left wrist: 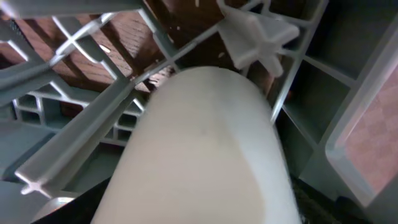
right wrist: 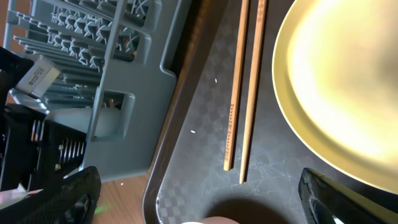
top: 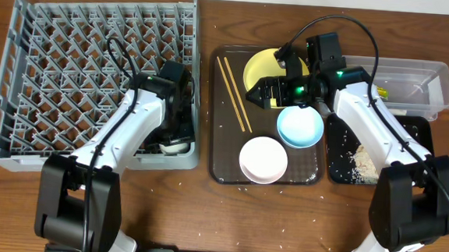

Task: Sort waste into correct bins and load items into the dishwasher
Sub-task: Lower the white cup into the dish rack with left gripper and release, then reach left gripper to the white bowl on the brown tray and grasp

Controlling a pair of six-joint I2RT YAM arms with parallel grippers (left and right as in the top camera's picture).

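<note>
Grey dish rack [top: 56, 69] fills the left side, with the small white cup [top: 175, 147] in its near right corner under the left gripper [top: 175, 139], whose jaws I cannot make out. Further right, above the brown tray [top: 222, 169], the right gripper [top: 251, 95] hangs wide open and empty over the chopsticks [top: 234, 94] and the yellow plate [top: 261, 70]

I'm looking down on a brown wooden table [top: 204, 211]. At the left a grey dish rack [top: 0, 89] sits on it, with a brown serving tray [top: 227, 153] just beside the rack in the middle. At the right are a clear tub [top: 438, 80] and, just beside it, a black tray [top: 421, 130]. Stray crumbs [top: 278, 240] dot the bare wood.
</note>
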